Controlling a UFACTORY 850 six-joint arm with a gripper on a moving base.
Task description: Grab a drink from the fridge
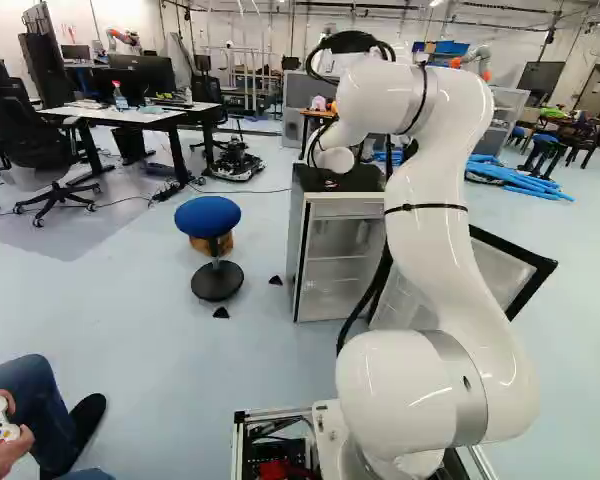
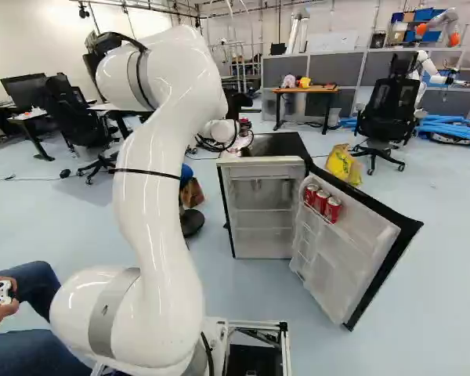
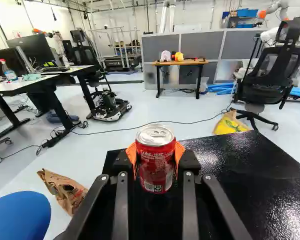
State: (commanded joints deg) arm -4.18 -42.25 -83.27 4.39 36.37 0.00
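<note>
Gripper state: the gripper (image 3: 156, 154) is clamped on a red drink can (image 3: 156, 165), with one orange pad (image 3: 131, 155) against each side of the can body. The can is upright, its silver lid uncovered. It is located at the fridge top (image 3: 275, 172), near the corner on the side of the brown paper bag (image 3: 65, 192). Contact between the can base and the top cannot be determined.

Arm position: the white arm (image 1: 425, 210) rises from the base and reaches forward to the fridge (image 2: 262, 207), its wrist end at the fridge top.

Fridge: the door (image 2: 341, 254) is open, swung out to the right of the cabinet in the right base view. Three red cans (image 2: 323, 204) stand side by side on the upper door shelf, close to the door's top edge and hinge edge. Shelves are visible inside the cabinet.

Surroundings: a blue stool (image 1: 208, 216) stands near the fridge, to its left in the left base view. The paper bag lies on the floor beside the stool. A yellow bag (image 2: 343, 164) is on the floor beyond the fridge door. Farther ahead is a wooden desk (image 2: 323, 89); a yellow object (image 2: 305, 82) and a pale object (image 2: 288, 81) rest toward its left edge in the right base view
</note>
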